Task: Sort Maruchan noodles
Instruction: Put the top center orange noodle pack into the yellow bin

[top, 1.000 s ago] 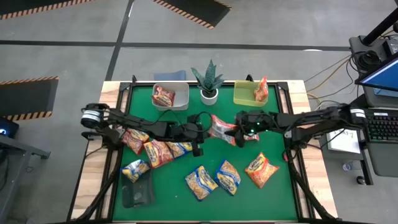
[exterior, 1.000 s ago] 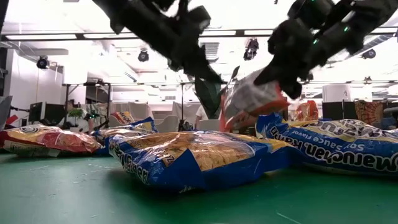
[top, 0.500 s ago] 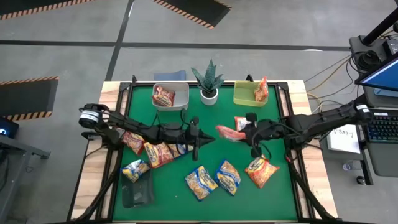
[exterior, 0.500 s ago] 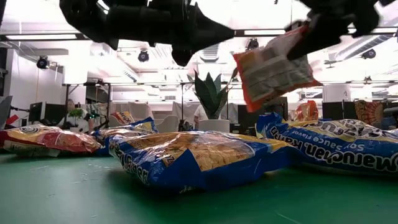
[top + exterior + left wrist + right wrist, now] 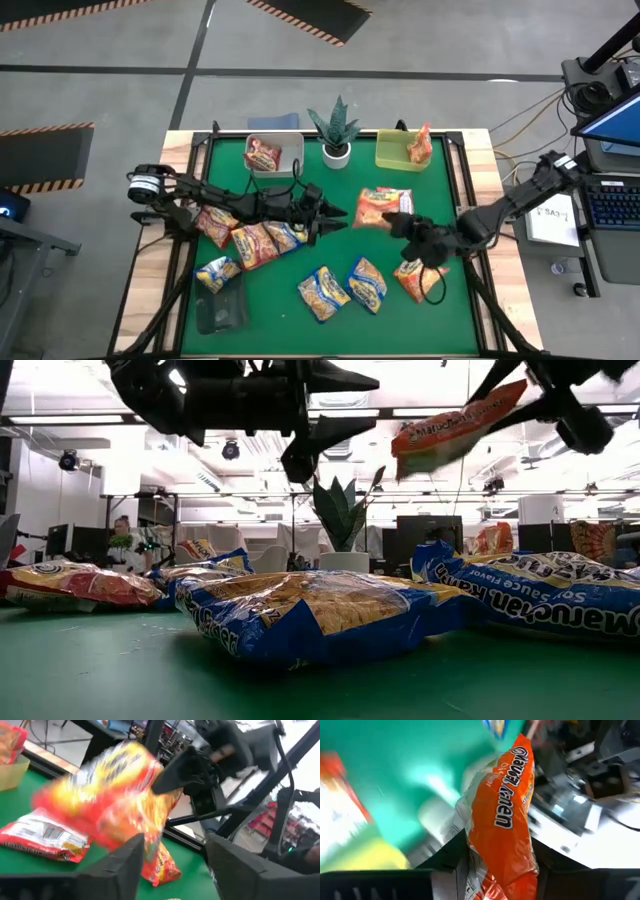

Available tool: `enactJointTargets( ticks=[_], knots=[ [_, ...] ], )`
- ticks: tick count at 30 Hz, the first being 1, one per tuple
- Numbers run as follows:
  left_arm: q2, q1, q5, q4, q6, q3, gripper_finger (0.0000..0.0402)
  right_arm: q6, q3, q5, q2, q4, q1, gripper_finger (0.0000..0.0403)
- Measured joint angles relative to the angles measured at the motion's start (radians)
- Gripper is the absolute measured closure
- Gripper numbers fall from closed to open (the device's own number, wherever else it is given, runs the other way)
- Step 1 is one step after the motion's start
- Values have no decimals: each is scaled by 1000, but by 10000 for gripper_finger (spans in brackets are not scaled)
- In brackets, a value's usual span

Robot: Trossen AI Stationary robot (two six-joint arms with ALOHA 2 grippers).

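Observation:
My right gripper (image 5: 402, 222) is shut on an orange-red Maruchan noodle packet (image 5: 380, 208), held high over the table's middle right. My left gripper (image 5: 338, 213) stands open just left of that packet, touching nothing; its fingers (image 5: 125, 870) frame the packet (image 5: 115, 800) from a short way off. A red-white packet (image 5: 45, 839) lies flat on the green mat below. More packets lie flat in a cluster at the left (image 5: 252, 245) and along the near side (image 5: 322, 293), (image 5: 367, 283), (image 5: 418, 276). My right gripper pinches the orange-red packet by one end (image 5: 492, 862) between its two fingers. The fingers come roughly level from the table's right and near side. The packet is lifted clear of the mat and sticks out from the fingers toward the left, tilted, almost flat (image 5: 455, 430).
A clear bin (image 5: 290, 160) with a red packet and a yellow-green bin (image 5: 392, 158) with an orange packet stand at the far edge, a potted plant (image 5: 337, 130) between them. A dark flat object (image 5: 220, 315) lies at the near left corner.
My right gripper has carried the orange-red packet up and toward the table's right and near side, away from my left gripper; the packet has turned from hanging steeply to nearly flat. My left gripper, still shut half a second ago, has opened.

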State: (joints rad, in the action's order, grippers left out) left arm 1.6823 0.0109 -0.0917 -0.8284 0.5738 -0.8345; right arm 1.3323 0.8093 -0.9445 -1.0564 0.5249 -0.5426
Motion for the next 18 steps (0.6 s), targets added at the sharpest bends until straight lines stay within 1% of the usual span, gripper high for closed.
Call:
enactJointTargets(
  ticks=[2, 3, 6, 9, 18],
  knots=[
    [13, 0, 7, -14, 14, 0, 167, 63, 0, -122, -27, -1, -37, 288],
    [22, 0, 13, -23, 17, 0, 154, 84, 0, -159, -42, -2, -52, 288],
    [57, 0, 14, -97, 40, 2, 122, 114, -1, -233, -85, -2, -85, 287],
    [87, -1, 13, -163, 54, 2, 104, 118, -1, -320, -121, -3, -107, 287],
    [208, -29, 14, -299, 95, 3, 98, 108, 27, -314, -157, -11, -145, 287]
  ],
)
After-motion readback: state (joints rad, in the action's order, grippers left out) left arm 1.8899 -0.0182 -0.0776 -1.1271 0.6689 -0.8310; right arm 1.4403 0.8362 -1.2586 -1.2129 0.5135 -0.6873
